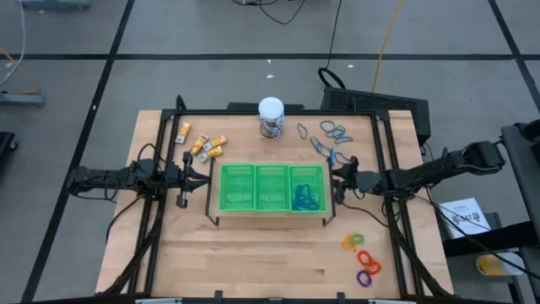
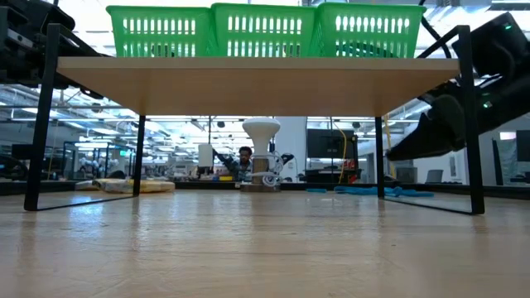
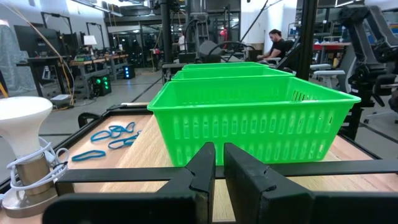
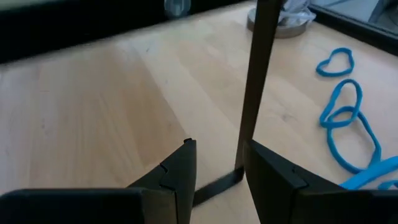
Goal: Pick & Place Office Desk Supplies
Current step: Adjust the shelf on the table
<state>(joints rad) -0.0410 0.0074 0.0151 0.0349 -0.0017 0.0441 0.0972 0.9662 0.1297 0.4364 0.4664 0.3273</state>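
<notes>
Much is hard to read: from above, both grippers are small dark shapes, and the yellow-and-white pieces [image 1: 202, 145] left of the white-topped jar [image 1: 271, 116] are too tiny to identify. In the low view the shelf board hides everything under the green tray [image 1: 221, 187], and the far blue loops are only a thin blue streak. Left gripper [image 1: 196, 176] sits just beside the tray's left end, level w/ the tray; its wrist view shows the two fingers [image 3: 202, 171] nearly together, closed on nothing, pointing at the tray's end wall. Right gripper [image 1: 341, 174] sits just beside the tray's right end; jaws part-open w/ a clear gap, holding nothing, and the black stand leg [image 4: 255, 81] stands just beyond the fingertips; contact w/ it can't be told. Blue loops [image 1: 334, 132] lie on the table behind the right gripper, right of the jar, the nearest close to its jaws; more blue loops [image 1: 305, 198] are piled in the tray's right compartment. Orange, purple and green rings [image 1: 361, 256] lie near the table's front, below the tray's right end, apart from both grippers.
</notes>
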